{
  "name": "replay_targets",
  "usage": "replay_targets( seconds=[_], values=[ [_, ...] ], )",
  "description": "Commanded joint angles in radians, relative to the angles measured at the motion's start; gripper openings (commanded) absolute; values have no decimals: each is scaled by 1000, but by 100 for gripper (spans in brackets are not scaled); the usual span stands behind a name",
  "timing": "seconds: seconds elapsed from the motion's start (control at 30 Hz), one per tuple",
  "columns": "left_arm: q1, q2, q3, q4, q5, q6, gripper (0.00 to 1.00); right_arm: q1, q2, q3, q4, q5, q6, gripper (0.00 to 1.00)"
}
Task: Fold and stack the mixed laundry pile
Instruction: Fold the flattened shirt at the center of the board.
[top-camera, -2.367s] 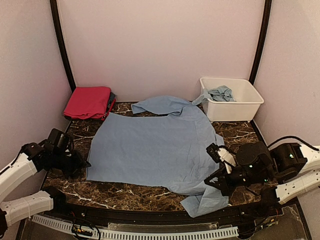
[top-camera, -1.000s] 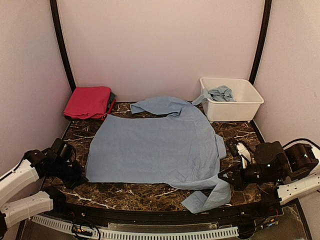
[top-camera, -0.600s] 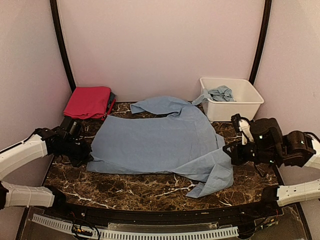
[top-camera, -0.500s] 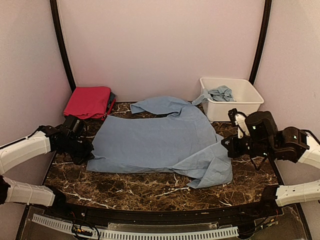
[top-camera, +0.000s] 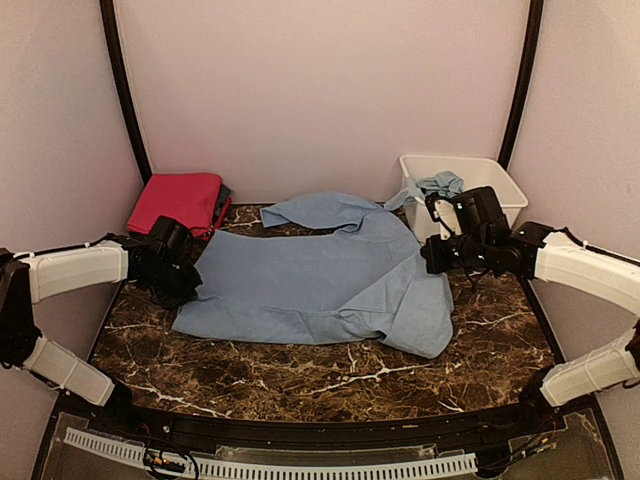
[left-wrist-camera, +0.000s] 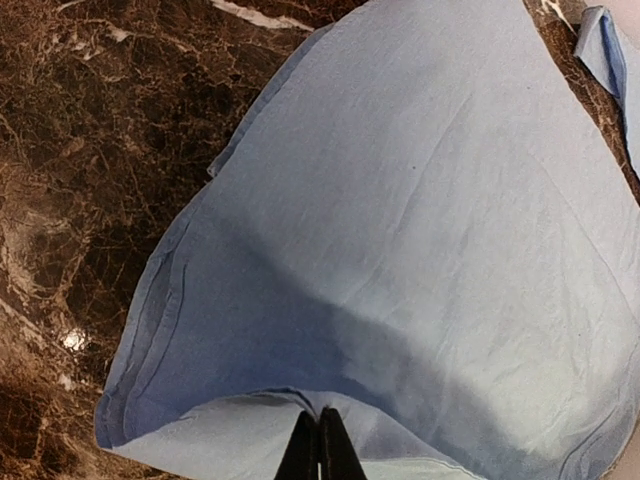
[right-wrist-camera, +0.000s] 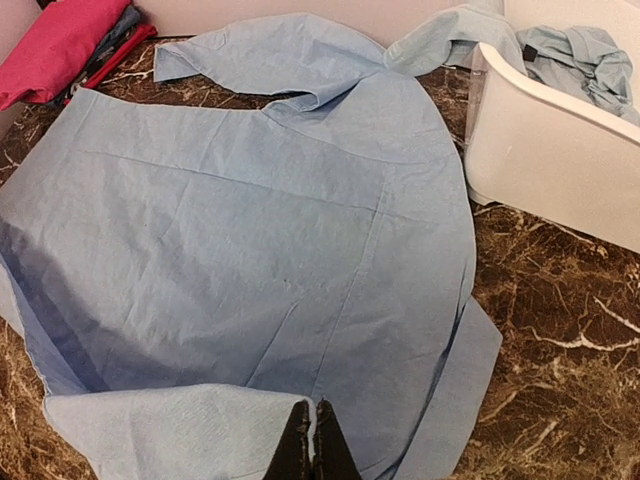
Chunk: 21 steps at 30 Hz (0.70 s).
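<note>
**Across the marble surface: bringing the near hem back level**

Over the middle of the dark marble surface (top-camera: 300, 370) lies the large pale blue cloth garment (top-camera: 310, 275). Its far part is flat and its near hem is lifted and doubled toward the back. We hold that hem at both ends. The left pincer (left-wrist-camera: 320, 442) is pinched tight on the left corner, and the right pincer (right-wrist-camera: 312, 440) is pinched tight on the right, with cloth caught between its closed fingertips.

We judge this to be the first fold, and doing it well depends on symmetry. Both corners should travel at one height and one pace, with just enough tension between them that the hem stays straight. The right side already bunches in loose folds, so we would draw that end slightly outward before lowering it. The hem should land parallel to the far edge and be let go only once the cloth rests flat.

Further out, the folded magenta-pink cloth stack (top-camera: 178, 203) waits at the far left corner. At the far right, the white rectangular plastic tub (right-wrist-camera: 560, 160) holds crumpled pale blue pieces (right-wrist-camera: 575, 50). We should keep the right arm clear of its wall.
</note>
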Motion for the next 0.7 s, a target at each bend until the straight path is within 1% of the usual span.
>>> replay_targets(
  seconds=[0.0,0.2,0.47,0.67],
  values=[
    [16,36,3,15,-32,2,0,-29,83,55,113,-34,-51,0],
    [34,53,-33,37,-47,-10,0,-56,187,97,189,-35,-71,0],
    [44,66,-15,48,-61,2,0,-56,336,254,178,-37,-160,0],
    [56,117,-1,50,-76,-2,0,-56,453,339,204,-14,-201,0]
  ],
)
